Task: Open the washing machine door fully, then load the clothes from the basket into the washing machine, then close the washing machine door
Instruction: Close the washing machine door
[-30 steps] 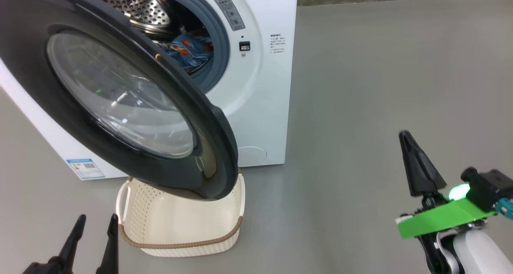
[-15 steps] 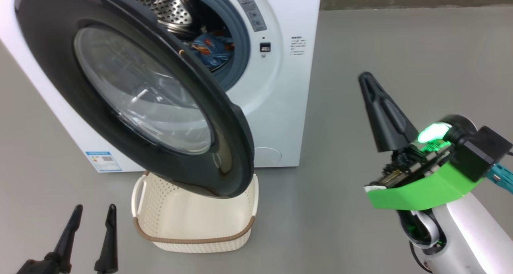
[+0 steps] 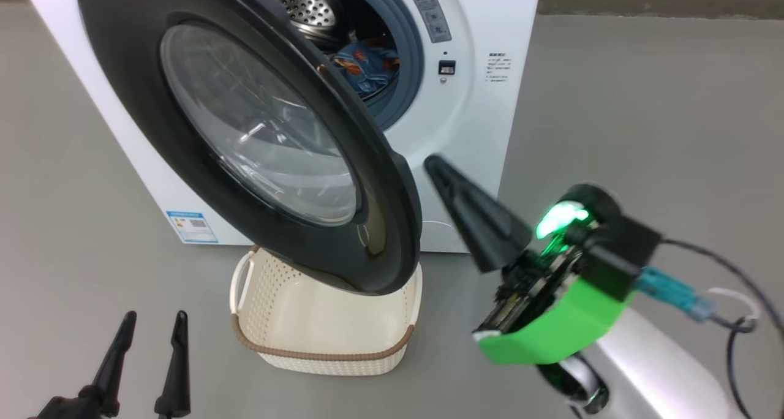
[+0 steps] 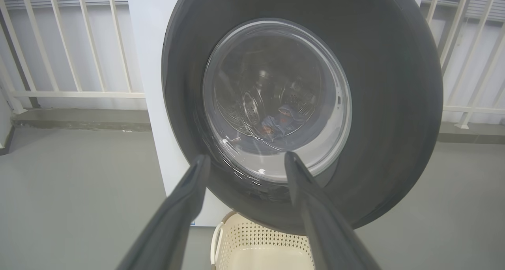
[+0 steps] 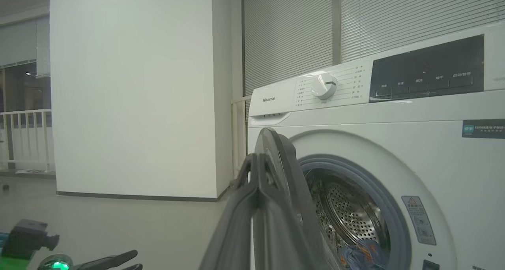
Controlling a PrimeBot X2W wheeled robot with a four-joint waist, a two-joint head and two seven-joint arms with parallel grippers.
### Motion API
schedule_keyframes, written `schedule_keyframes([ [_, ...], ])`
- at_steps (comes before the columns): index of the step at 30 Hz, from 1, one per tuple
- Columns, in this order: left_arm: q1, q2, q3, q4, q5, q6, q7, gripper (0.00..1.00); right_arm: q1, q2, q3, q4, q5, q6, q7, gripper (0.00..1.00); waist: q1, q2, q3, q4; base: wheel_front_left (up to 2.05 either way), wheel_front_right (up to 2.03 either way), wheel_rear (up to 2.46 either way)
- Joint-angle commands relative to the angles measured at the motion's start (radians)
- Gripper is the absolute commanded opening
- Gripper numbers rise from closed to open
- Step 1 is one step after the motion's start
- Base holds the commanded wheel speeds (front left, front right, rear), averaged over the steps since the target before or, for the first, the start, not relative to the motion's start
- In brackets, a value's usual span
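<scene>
The white washing machine (image 3: 484, 119) stands with its door (image 3: 122, 82) swung partly open, black rim and glass bowl facing me. Light-blue clothes (image 3: 364, 64) with orange prints lie in the steel drum. They also show through the glass (image 4: 280, 122) and at the drum mouth (image 5: 363, 254). The cream basket (image 3: 324, 356) sits on the floor under the door's lower edge and looks empty. My right gripper (image 3: 430, 160) is shut on nothing, its tip just right of the door's free edge with a narrow gap. My left gripper (image 3: 154, 316) stands open, low and left of the basket, pointing at the door (image 4: 394, 104).
Grey floor spreads to the right of the machine (image 5: 394, 116) and around the basket (image 4: 252, 242). A white railing (image 4: 59, 92) and a wall with blinds stand behind. Cables trail from my right wrist (image 3: 704, 302).
The head camera has turned, so the whole picture slid right. My shut right gripper rose and swung left, from far right of the machine to the door's free edge. The left gripper stays put.
</scene>
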Motion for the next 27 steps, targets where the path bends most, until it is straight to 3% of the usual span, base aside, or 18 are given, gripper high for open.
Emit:
schedule_keyframes([
  [1, -0.022, 0.012, 0.031, -0.033, 0.010, 0.001, -0.006, 1.00, -0.021, 0.016, 0.027, -0.003, 0.017, 0.005, -0.005, 0.00, 0.0000, 0.0000, 0.004, 0.010, 0.00, 0.00, 0.00],
  [14, -0.060, -0.012, 0.012, -0.032, 0.010, 0.001, -0.006, 1.00, -0.019, 0.049, 0.202, 0.205, 0.083, 0.005, -0.005, 0.00, 0.0000, 0.0000, 0.056, 0.039, 0.00, 0.00, 0.00],
  [27, -0.118, -0.041, -0.014, -0.031, 0.005, 0.001, -0.006, 1.00, -0.090, 0.079, 0.175, 0.356, 0.109, 0.005, -0.005, 0.00, 0.0000, 0.0000, 0.135, 0.054, 0.00, 0.00, 0.00],
])
